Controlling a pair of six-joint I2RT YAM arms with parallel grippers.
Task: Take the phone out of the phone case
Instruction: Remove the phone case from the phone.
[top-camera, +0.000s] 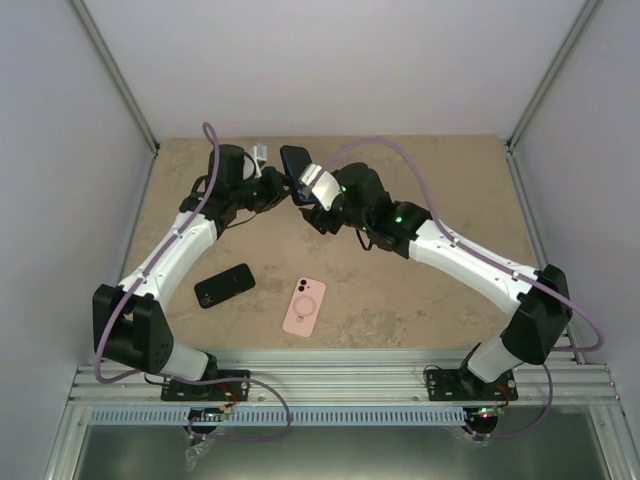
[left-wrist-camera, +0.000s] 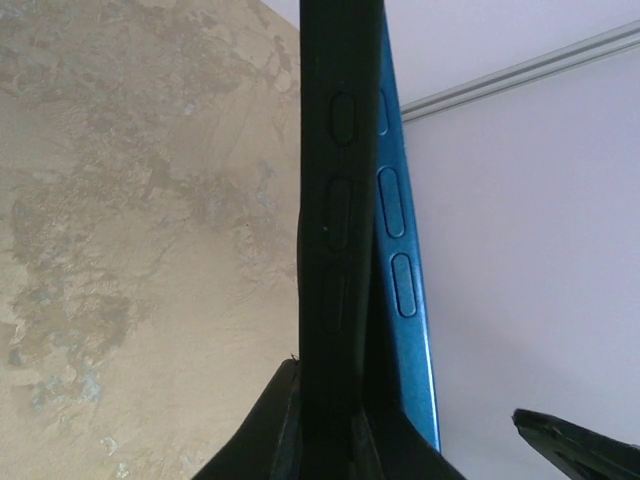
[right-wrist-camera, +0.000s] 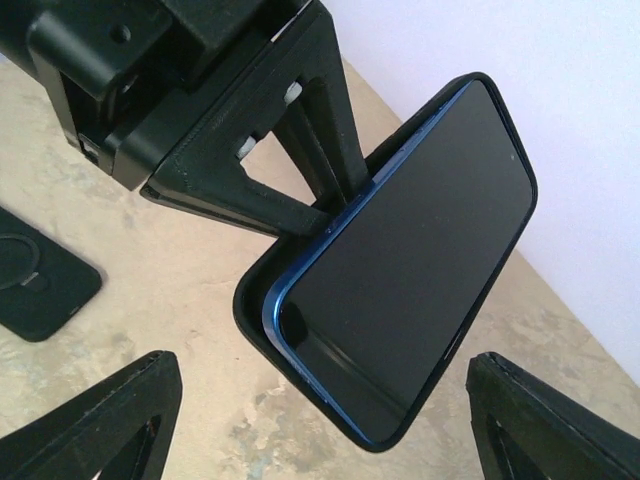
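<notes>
A blue phone (right-wrist-camera: 400, 260) with a dark screen sits in a black case (right-wrist-camera: 247, 300), held in the air over the far middle of the table. Its lower corner stands lifted out of the case rim. In the left wrist view the blue phone edge (left-wrist-camera: 395, 220) stands apart from the black case edge (left-wrist-camera: 335, 200). My left gripper (left-wrist-camera: 335, 445) is shut on the case's side; it also shows in the right wrist view (right-wrist-camera: 310, 170). My right gripper (right-wrist-camera: 320, 415) is open, its fingers either side of the phone's lower end, not touching. In the top view the phone (top-camera: 294, 162) is between the left gripper (top-camera: 278, 186) and the right gripper (top-camera: 312, 192).
A black case (top-camera: 224, 285) and a pink case with a ring (top-camera: 304, 306) lie on the tan table (top-camera: 420, 300) nearer the arm bases. The black one also shows in the right wrist view (right-wrist-camera: 30, 290). White walls enclose the table.
</notes>
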